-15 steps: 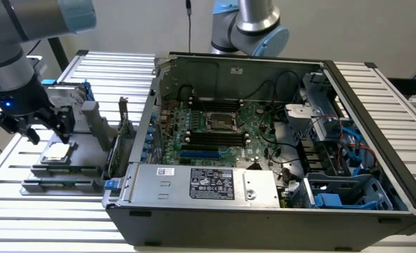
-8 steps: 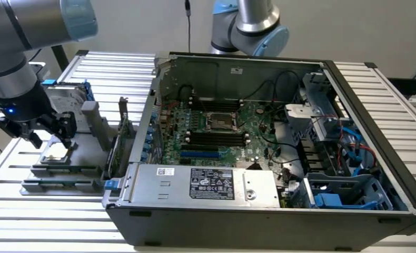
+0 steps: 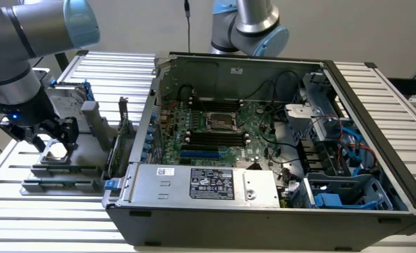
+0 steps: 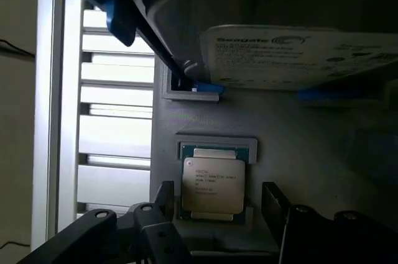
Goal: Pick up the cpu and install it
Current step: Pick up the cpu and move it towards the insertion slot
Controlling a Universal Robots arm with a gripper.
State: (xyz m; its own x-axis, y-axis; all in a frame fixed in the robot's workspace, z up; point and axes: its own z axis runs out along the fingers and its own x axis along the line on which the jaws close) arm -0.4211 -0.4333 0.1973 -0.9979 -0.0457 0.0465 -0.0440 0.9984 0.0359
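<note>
Okay, exterior view first: the arm's gripper hangs low over the grey parts holder on the slatted table, off to the exterior view's left of the open computer case. Its fingers are spread wide, one on each side of the cpu, which lies flat in its recess in the holder. Nothing is gripped. A hard drive in a blue frame stands tilted just behind the gripper. Two long grey bars sit in slots at the holder's near edge. Inside the case, the motherboard has its cpu socket near the middle, with the power supply along the near wall.

Wrist view: the cpu sits square in a framed pocket of the grey parts holder, silver lid up, its print too small to read. The black fingers flank it on two opposite sides, wide apart, with the gripper centred over the chip. I can't tell whether the pads touch its edges. The Seagate hard drive with its blue frame is just beyond the pocket.
</note>
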